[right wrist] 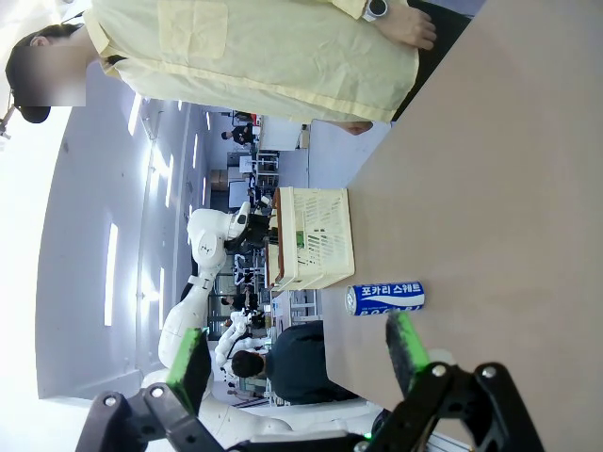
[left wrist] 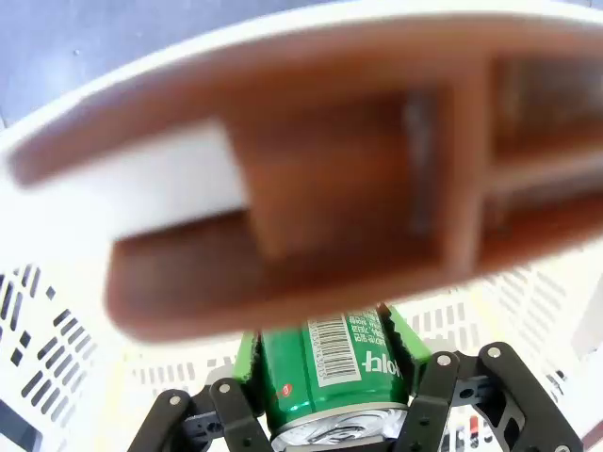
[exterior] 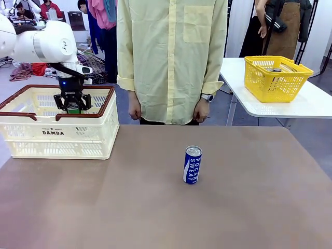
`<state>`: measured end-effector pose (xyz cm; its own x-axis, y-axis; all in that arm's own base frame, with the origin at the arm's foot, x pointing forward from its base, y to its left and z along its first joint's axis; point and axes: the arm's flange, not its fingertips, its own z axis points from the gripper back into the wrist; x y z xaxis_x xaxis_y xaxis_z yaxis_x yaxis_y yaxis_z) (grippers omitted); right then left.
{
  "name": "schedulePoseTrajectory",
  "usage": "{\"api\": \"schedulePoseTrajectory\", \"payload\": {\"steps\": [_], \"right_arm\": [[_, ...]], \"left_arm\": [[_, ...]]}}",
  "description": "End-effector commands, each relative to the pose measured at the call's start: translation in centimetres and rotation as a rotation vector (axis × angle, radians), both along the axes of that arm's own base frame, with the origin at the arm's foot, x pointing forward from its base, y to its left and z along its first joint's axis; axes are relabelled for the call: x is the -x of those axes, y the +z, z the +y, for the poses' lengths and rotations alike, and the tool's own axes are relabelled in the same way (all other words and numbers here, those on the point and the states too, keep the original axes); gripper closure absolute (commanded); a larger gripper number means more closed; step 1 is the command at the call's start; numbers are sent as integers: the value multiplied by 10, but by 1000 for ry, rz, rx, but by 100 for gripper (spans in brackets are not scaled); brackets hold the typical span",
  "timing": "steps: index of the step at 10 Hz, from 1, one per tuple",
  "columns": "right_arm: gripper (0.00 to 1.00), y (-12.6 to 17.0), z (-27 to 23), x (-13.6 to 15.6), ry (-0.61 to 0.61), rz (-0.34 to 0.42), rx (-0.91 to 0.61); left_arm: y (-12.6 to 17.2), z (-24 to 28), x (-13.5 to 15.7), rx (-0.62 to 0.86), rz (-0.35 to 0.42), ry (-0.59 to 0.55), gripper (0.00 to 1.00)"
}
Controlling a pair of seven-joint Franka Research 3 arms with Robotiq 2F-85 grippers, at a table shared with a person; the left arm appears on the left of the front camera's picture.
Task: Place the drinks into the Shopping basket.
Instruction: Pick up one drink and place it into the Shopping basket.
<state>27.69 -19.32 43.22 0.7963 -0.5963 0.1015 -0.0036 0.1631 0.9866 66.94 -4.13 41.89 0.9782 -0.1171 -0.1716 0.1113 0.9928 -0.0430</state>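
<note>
The left pincer (exterior: 73,104) is clenched on a green can (exterior: 73,109). It holds the can upright over the basket (exterior: 31,136), down by the brown rim. The basket sits at the left of the tabletop (exterior: 155,212). A blue can (exterior: 192,165) stands upright near the middle of the tabletop, well apart from the basket. The right pincer (right wrist: 300,353) is released and opened wide. It hangs above the tabletop, with the blue can ahead of it. A person (exterior: 171,57) stands at the far side. A yellow basket (exterior: 277,78) sits on a white tabletop (exterior: 311,104) behind, to the right.
</note>
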Motion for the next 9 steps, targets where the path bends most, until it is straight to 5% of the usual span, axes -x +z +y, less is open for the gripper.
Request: {"api": "schedulePoseTrajectory", "payload": {"steps": [1,2,3,9], "right_arm": [[0,3,-1,-4,-7,-28,-5],[0,3,-1,-4,-7,-28,-5],[0,3,-1,-4,-7,-28,-5],[0,3,-1,-4,-7,-28,-5]], "left_arm": [[7,2,10,19,-29,-14,67],[6,2,11,10,-18,-25,9],[7,2,12,18,-9,-34,0],[19,13,12,43,-25,-4,0]]}}
